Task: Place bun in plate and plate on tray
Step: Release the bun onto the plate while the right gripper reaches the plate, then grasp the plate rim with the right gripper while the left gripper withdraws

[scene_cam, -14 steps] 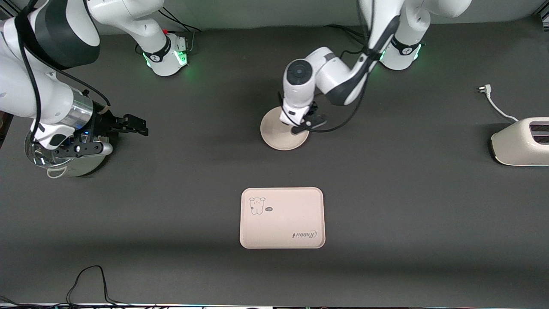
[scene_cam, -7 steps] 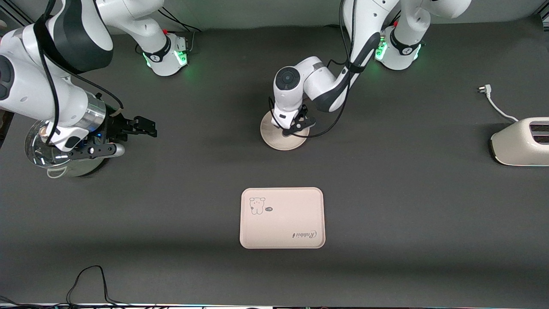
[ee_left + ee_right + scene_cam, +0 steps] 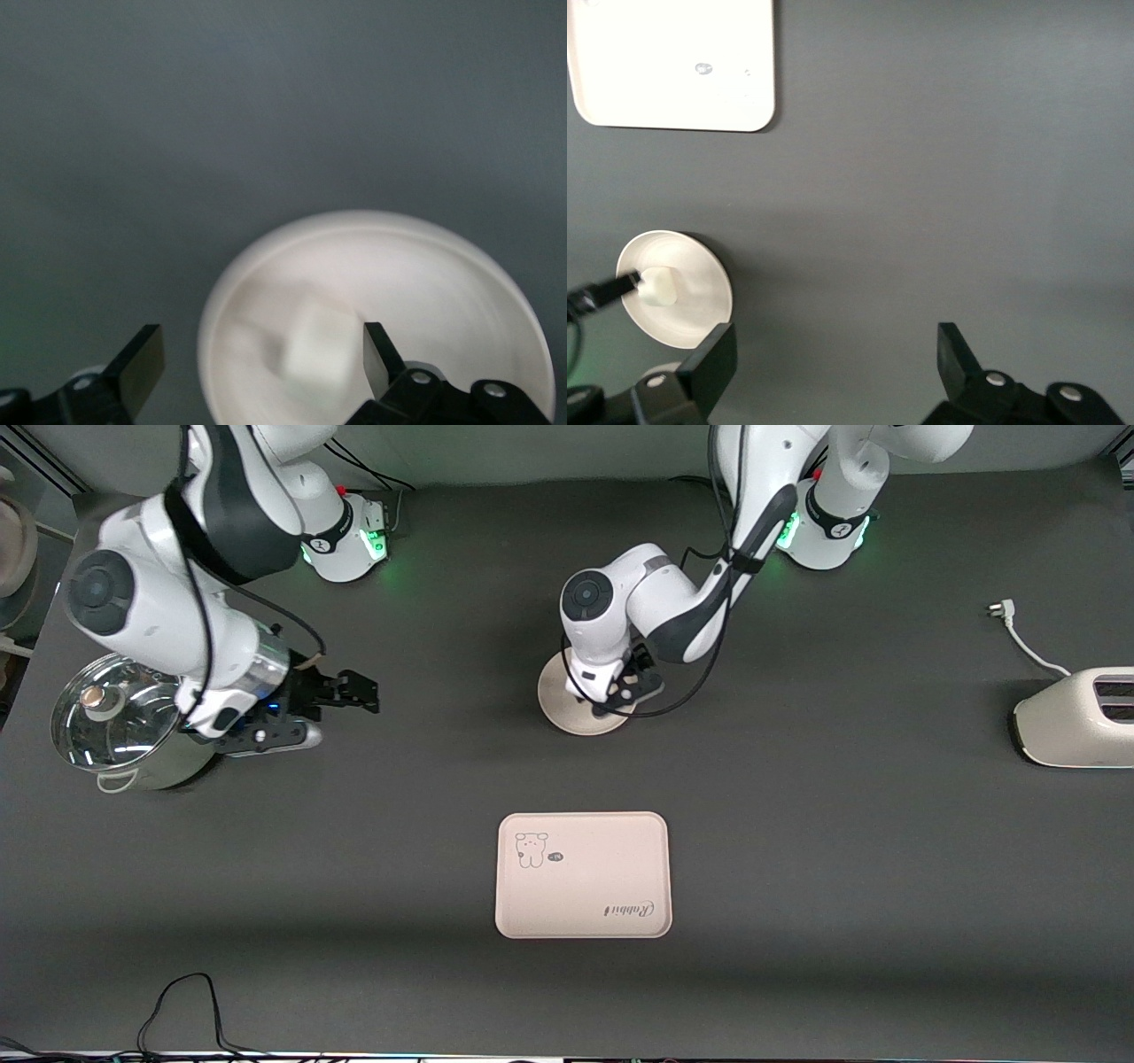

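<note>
The round cream plate (image 3: 565, 713) sits mid-table, farther from the front camera than the tray (image 3: 583, 875). My left gripper (image 3: 620, 691) hangs low over the plate and is open. In the left wrist view the small white bun (image 3: 319, 351) lies in the plate (image 3: 443, 292), between the spread fingers of my left gripper (image 3: 261, 363) and apart from both. The left hand hides the bun in the front view. My right gripper (image 3: 354, 691) is open and empty over bare table beside the pot. The right wrist view shows the bun (image 3: 658, 286) in the plate (image 3: 695, 310) and the tray (image 3: 673, 62).
A cream pot with a glass lid (image 3: 115, 722) stands at the right arm's end of the table. A cream toaster (image 3: 1076, 717) with its loose cord (image 3: 1019, 638) stands at the left arm's end. A black cable (image 3: 186, 1001) lies at the table's front edge.
My right arm has swung off the pot toward the table's middle, uncovering the lid. My left gripper has shifted slightly over the plate.
</note>
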Available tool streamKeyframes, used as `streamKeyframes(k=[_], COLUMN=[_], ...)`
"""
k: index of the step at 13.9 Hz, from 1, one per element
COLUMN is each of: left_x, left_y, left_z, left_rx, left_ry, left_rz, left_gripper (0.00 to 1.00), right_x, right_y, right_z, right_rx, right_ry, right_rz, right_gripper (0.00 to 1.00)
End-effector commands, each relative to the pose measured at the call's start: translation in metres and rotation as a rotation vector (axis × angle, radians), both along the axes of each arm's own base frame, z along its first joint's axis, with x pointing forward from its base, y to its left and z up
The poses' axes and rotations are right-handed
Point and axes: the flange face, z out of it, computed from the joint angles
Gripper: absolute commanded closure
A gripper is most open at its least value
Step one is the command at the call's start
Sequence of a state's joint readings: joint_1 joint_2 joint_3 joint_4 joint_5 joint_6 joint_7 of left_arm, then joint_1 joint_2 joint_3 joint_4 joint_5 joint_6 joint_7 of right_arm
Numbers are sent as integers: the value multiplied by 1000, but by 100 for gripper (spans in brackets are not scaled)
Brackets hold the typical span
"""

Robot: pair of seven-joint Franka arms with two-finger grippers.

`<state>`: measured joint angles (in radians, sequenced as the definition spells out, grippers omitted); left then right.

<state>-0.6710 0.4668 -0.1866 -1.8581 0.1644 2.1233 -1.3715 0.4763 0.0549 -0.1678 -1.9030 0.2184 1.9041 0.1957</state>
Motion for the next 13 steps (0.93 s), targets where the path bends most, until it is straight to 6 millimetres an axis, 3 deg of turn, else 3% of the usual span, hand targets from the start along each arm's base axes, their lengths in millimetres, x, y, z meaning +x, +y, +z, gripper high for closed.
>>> streamKeyframes(k=[1,4,6,7,9,12,13], left_x=[59,122,146,151,159,161,160], left_y=[67,166,227,249,292,349,376], left_z=[75,139,168,178,197,215,219], left_rx=[19,-35,-45,-47,-49,-88,-143], left_ry=[-24,-68,-92,-102,-114,-99,-69], left_rz=[-21,-92,-130,-141,-166,-178,-161], left_gripper=[0,0,0,0,0,0,0], right_x=[-17,-39,-51,-63,-78,-100,-106], right_y=[31,60,75,96,119,172,184], right_z=[-23,-58,-79,-92,-116,-171,-189], right_rx=[21,21,91,103,87,53,48], right_ry=[-15,-39,-69,-76,-76,-115,-139], right_rz=[-30,-24,-67,-50,-50,-80,-88], right_gripper=[0,0,0,0,0,0,1])
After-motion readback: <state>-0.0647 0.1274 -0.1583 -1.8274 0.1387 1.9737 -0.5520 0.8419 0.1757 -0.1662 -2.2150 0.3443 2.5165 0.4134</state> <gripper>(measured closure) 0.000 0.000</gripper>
